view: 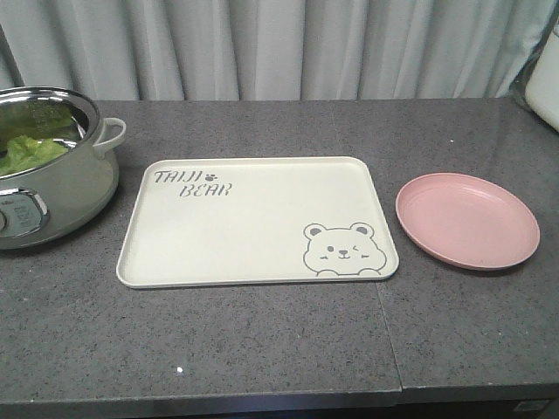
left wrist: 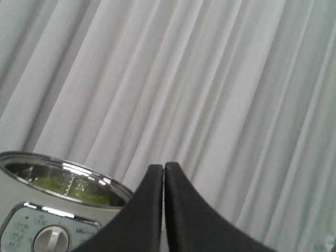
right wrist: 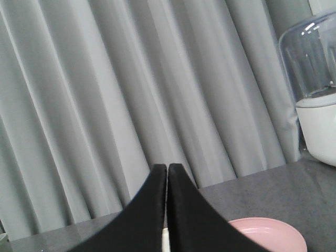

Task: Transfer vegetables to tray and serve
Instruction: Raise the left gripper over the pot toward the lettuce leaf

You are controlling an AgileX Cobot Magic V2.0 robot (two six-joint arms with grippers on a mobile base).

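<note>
On grey desk (view: pixel 262 349), tray (view: pixel 253 236) lies bare between pot (view: pixel 61 196) and pink plate (view: pixel 467 218); vegetables (view: pixel 31 150) sit in pot, far left. Left gripper (left wrist: pixel 164 176), right gripper (right wrist: pixel 167 176): fingers together, empty. Transfer not yet begun.

The cream tray (view: pixel 253 218) lies in the middle of the grey bench (view: pixel 262 349). At the left edge, a steel pot (view: pixel 52 175) holds the vegetables (view: pixel 31 150). A pink plate (view: pixel 467 220) lies at the right, near the tray.

Tray (view: pixel 253 229) matt plastic, pot (view: pixel 65 188) shiny metal, counter (view: pixel 262 349) speckled stone-look & plate (view: pixel 467 220) matt.
</note>
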